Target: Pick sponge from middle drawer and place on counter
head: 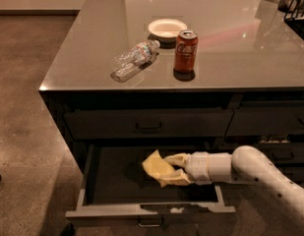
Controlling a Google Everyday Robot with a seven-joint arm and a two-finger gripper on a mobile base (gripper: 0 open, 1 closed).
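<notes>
The pale yellow sponge [155, 165] is held up above the open middle drawer [151, 212], near its middle. My gripper [172, 169] reaches in from the right on a white arm, and its cream fingers [176, 159] are closed on the sponge's right side. The sponge looks tilted and lifted well off the dark drawer floor. The grey counter [225, 43] lies above the drawer.
On the counter are a red soda can [185, 51], a clear plastic bottle [134, 59] lying on its side and a white bowl [167, 28]. A closed top drawer [147, 124] sits above the open one. Dark rack at the far right [296, 4].
</notes>
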